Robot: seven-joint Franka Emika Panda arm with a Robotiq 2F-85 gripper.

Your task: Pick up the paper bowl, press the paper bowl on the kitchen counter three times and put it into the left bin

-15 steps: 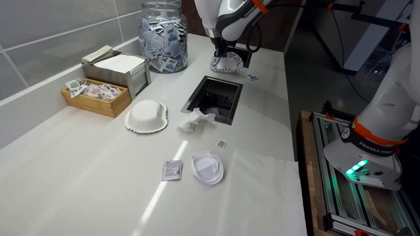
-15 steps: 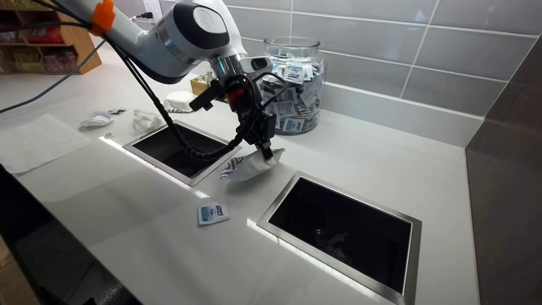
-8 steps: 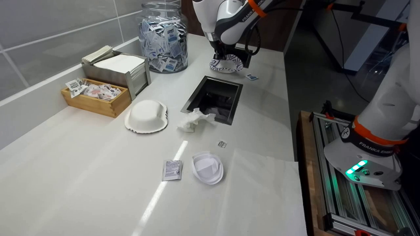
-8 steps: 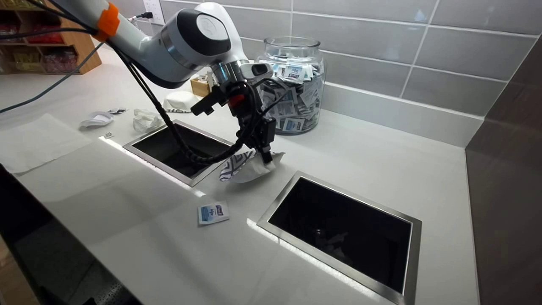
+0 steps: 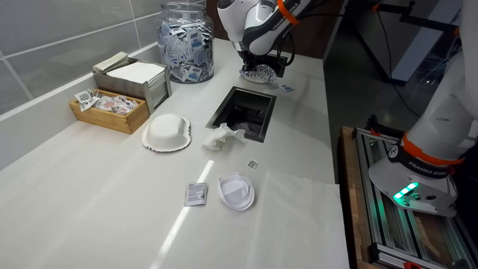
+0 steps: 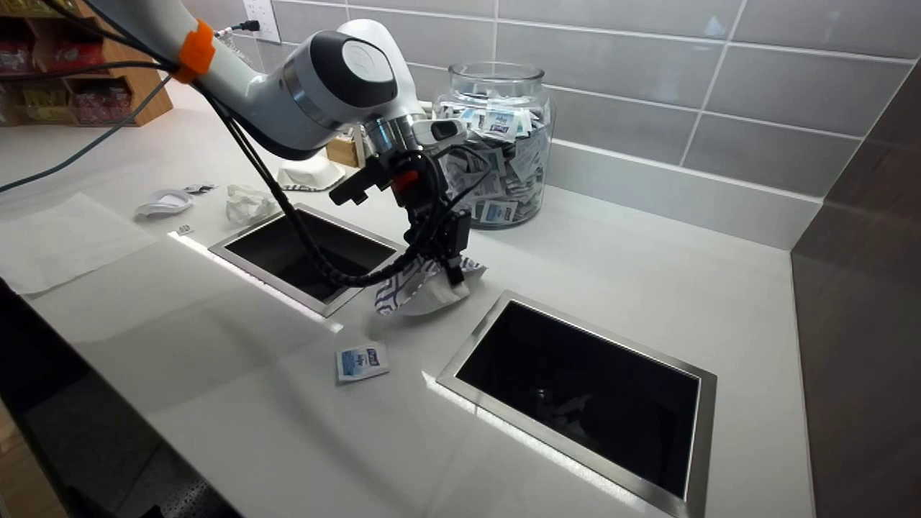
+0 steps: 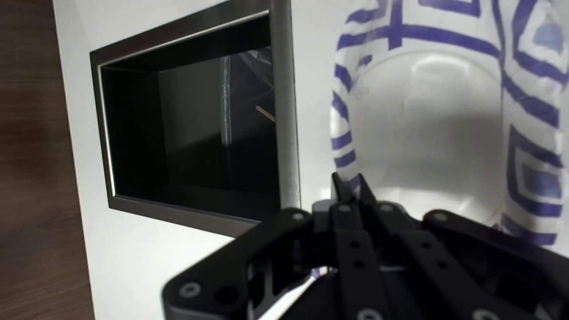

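My gripper [image 6: 455, 277] is shut on the rim of the paper bowl [image 6: 424, 296], whitish with a purple pattern inside. The fingertips pinch the rim at the gripper [image 7: 349, 180] in the wrist view, where the bowl [image 7: 435, 129] fills the right side. The bowl [image 5: 266, 73] is tilted and low over the kitchen counter [image 6: 273, 388], between two steel-rimmed openings; I cannot tell whether it touches. Beside it, in the exterior view, the left bin opening [image 6: 273, 280] lies partly behind the arm. The right bin opening [image 6: 703, 432] also shows in the wrist view [image 7: 288, 133].
A glass jar of packets [image 5: 186, 48] stands behind the bowl by the wall. A blue-white packet [image 6: 361, 362] lies close by. An upturned white bowl [image 5: 166, 132], crumpled tissue [image 5: 220, 138], white lid [image 5: 236, 190], napkin holder [image 5: 134, 73] and wooden box [image 5: 115, 114] stand farther along.
My gripper has moved slightly down, holding the paper bowl. The bowl is a little lower and its patterned far side has risen more upright. Other objects have not moved.
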